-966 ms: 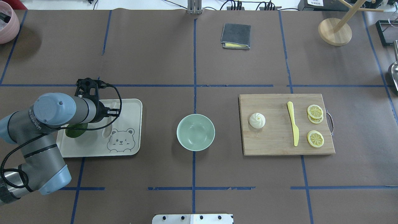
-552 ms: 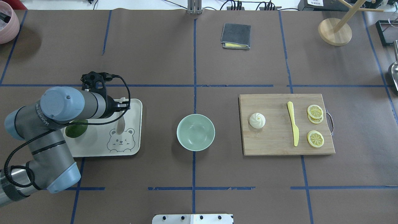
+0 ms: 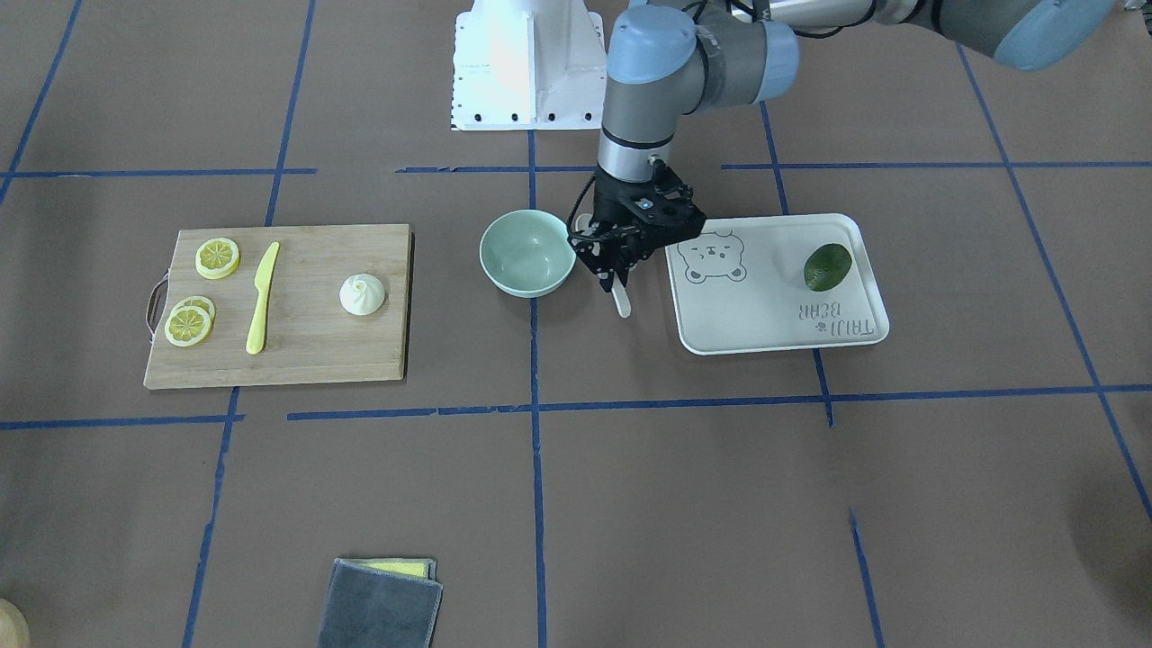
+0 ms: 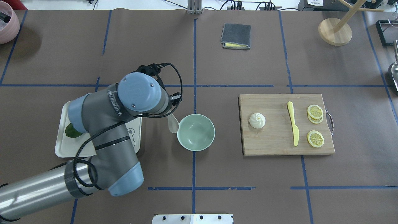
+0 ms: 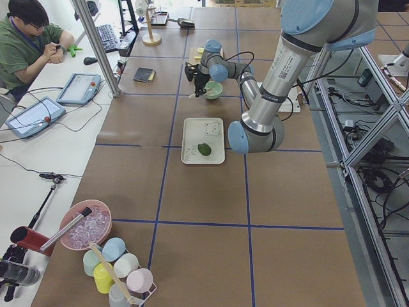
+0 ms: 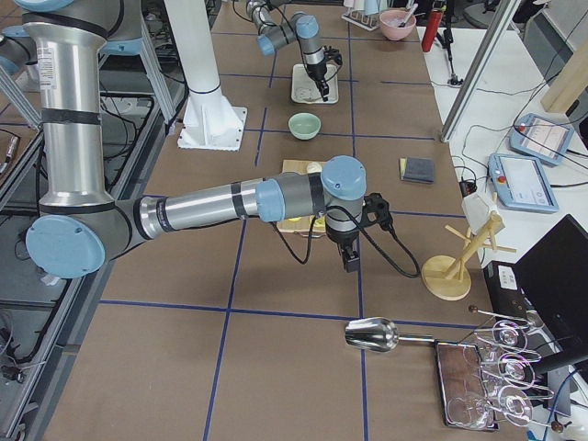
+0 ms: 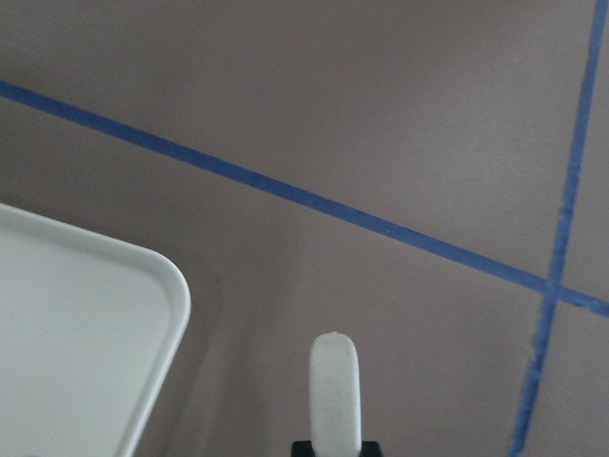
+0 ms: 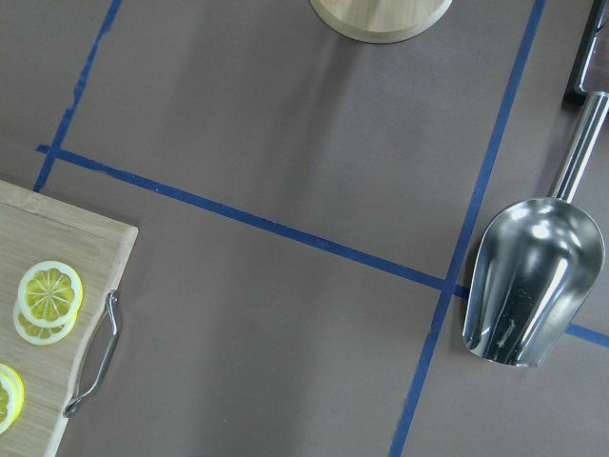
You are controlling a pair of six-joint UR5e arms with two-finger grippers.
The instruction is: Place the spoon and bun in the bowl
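Seen from overhead, the cream tray (image 3: 765, 310) with its bear drawing lies at the left with a green oval item (image 3: 826, 266) on it, largely covered by the left arm. Just right of the tray, the left gripper (image 3: 621, 274) is clenched on the spoon (image 4: 173, 123), a small cream-white plastic piece with a smooth oval scoop and a short, thick, round-ended handle. It is held off the table between the tray and the bowl (image 4: 199, 133), with the scoop just beside the bowl's left rim and not over it. The wrist view shows the handle end sticking out from between the fingertips above bare brown paper. The pale mint-green bowl stands at the middle with nothing in it. Further right, the white bun (image 4: 257, 120) with its swirled top sits on the wooden cutting board (image 4: 273, 140), left of the yellow knife (image 4: 293, 123) and the lemon slices (image 4: 315, 138). The right gripper (image 6: 352, 262) hangs over the table past the board's handle end, near a metal scoop (image 8: 528, 281); whether its jaws are released or closed cannot be told. A second ago the left gripper was over the tray with the spoon already in its grip near the bear; the spoon has since been lifted higher and carried rightward off the tray to the bowl's side. Bowl, bun, knife and slices have not moved.
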